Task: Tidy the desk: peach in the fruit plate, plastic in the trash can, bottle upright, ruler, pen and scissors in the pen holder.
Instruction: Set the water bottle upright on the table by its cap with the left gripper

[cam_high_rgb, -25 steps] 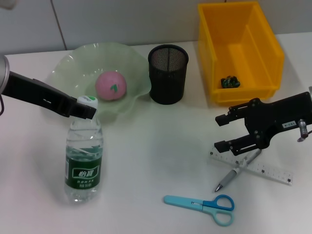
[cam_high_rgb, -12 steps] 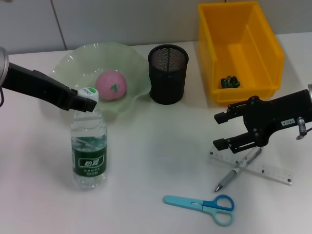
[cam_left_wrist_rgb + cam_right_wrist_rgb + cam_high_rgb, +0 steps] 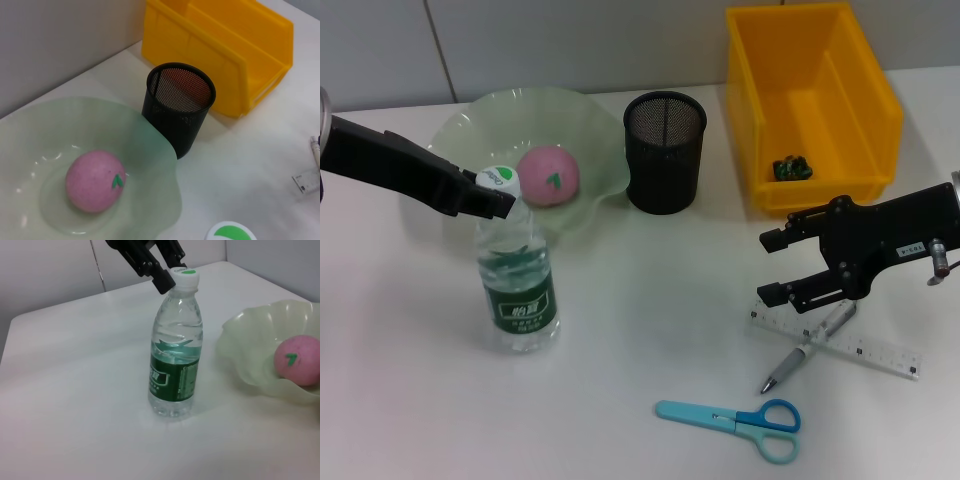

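The bottle [image 3: 518, 275] is clear ribbed plastic with a green label and a white cap marked green. It hangs from the left gripper just off the worktop [image 3: 640, 300] at about eight o'clock in the head view, water sloshing inside. The left gripper [image 3: 498, 197], matte black and angular, reaches in from nine o'clock with its fingertips pinching the cap.

Just behind the bottle, at eleven o'clock, sits the fruit plate [image 3: 460, 135], pale green translucent glass with a wavy rim. The peach [image 3: 548, 174] lies in it, a round matte pink ball with a small green mark. At twelve o'clock stands the pen holder [image 3: 664, 152], a black wire-mesh cylinder. At one o'clock is the trash can [image 3: 875, 95], a glossy yellow rectangular bin with a small dark crumpled scrap of plastic [image 3: 790, 168] on its floor.

The right gripper [image 3: 775, 268] hovers at three o'clock, its two black fingers spread apart and holding nothing. Just below it the ruler [image 3: 865, 350], a clear flat strip, lies crossed by a grey pen [image 3: 808, 350]. The scissors [image 3: 735, 418], with light blue blades and blue loop handles, lie flat at five o'clock.

The worktop is smooth and white, and a pale grey panelled wall [image 3: 570, 40] rises behind it.
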Controlling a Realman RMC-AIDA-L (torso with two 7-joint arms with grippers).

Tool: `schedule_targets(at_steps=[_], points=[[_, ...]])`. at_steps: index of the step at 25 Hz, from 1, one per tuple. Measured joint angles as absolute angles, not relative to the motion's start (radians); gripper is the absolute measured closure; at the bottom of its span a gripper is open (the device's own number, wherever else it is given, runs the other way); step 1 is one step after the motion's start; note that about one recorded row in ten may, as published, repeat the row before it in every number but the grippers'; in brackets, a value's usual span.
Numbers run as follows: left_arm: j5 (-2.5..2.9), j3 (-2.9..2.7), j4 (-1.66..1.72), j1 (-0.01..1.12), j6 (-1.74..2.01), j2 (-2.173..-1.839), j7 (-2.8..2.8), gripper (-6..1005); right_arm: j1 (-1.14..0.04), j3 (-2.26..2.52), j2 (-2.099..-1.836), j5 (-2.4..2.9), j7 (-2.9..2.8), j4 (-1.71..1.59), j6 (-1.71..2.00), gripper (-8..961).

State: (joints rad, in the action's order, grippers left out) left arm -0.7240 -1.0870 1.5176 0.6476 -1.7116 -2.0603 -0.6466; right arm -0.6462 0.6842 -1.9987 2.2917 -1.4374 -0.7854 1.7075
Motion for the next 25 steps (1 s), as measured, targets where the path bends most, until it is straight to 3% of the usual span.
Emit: schedule_targets(at_steps=[25], points=[[-0.716, -1.075, 1.519, 0.651, -1.735, -2.04, -0.71, 600, -0.645, 0.681, -1.999, 2.291, -1.434, -0.779, 1.701, 212]])
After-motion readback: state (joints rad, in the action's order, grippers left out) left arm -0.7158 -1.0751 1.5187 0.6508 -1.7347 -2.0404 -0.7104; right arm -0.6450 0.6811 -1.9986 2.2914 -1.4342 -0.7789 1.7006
